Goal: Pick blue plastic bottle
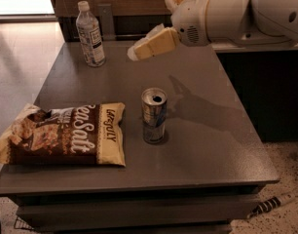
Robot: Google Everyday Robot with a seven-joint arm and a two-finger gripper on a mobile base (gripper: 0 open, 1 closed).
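**Blue plastic bottle (90, 35) standing untouched, gripper hanging to its right**

I am watching the bottle standing upright near the far left corner of the grey table (207, 135), white cap on top, label facing me. The gripper (144, 47) is hovering above the far edge of the table, to the right of the bottle and clearly apart from it, its cream tip pointing left and slightly down toward the bottle. It is touching nothing and carrying nothing. It is spread apart. The white arm (222, 16) is reaching in from the right. A silver-and-blue can (154, 116) is standing mid-table, and a chip bag (66, 135) is lying flat at the near left.
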